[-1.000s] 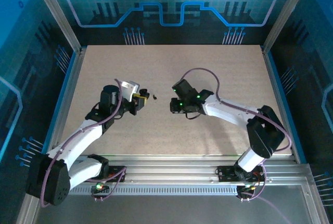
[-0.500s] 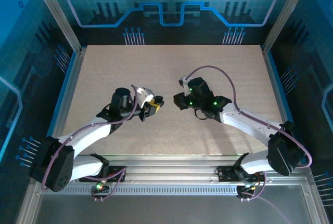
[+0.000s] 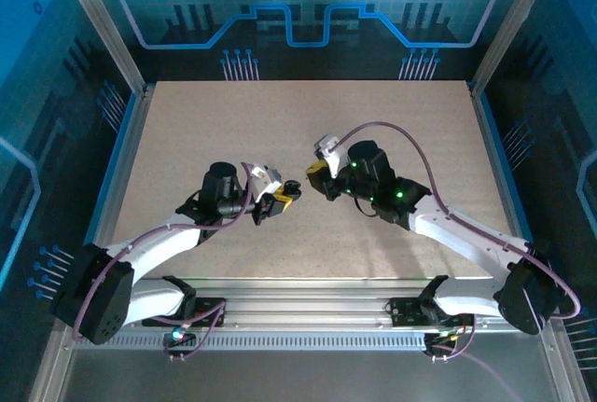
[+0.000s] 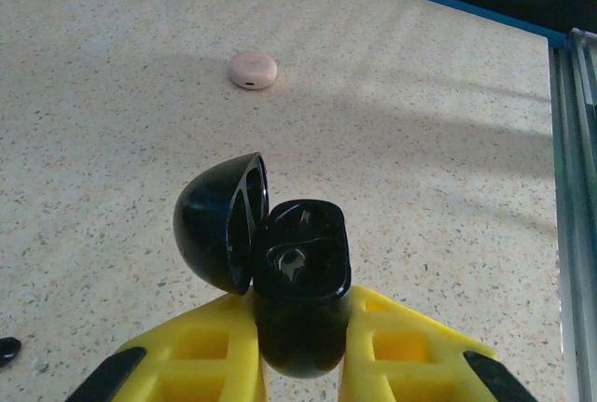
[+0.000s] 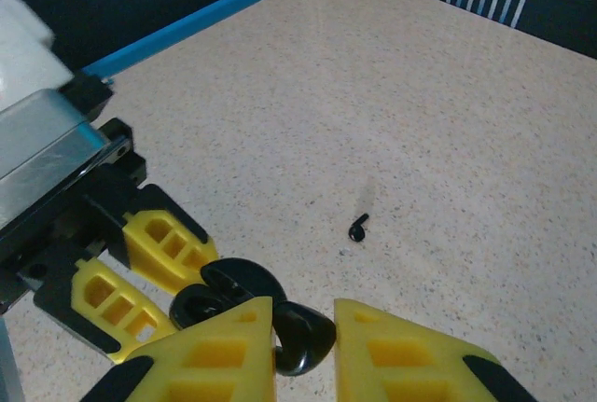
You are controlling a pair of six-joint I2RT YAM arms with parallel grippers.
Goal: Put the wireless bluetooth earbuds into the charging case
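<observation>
Where the right end effector [image 5: 303, 313] pinches, a black earbud [image 5: 302, 337] sits.

black charging case [image 4: 298, 253], lid open, in left end effector [image 4: 300, 313]; black earbud [image 5: 306, 339] in right end effector [image 5: 305, 313]; spare earbud [image 5: 359, 227] on bench [image 5: 448, 141] beyond.

White arms [image 3: 466, 234], blk joints [image 3: 220, 184], purple cables [image 3: 381, 123], yellow tool fingers [image 4: 187, 365].

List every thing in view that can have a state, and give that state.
black case: lid open, held.
left gripper: shut on black case.
right gripper: shut on held earbud.
loose earbud: lying on table, outside any case.
pale case: closed, on table.
</observation>
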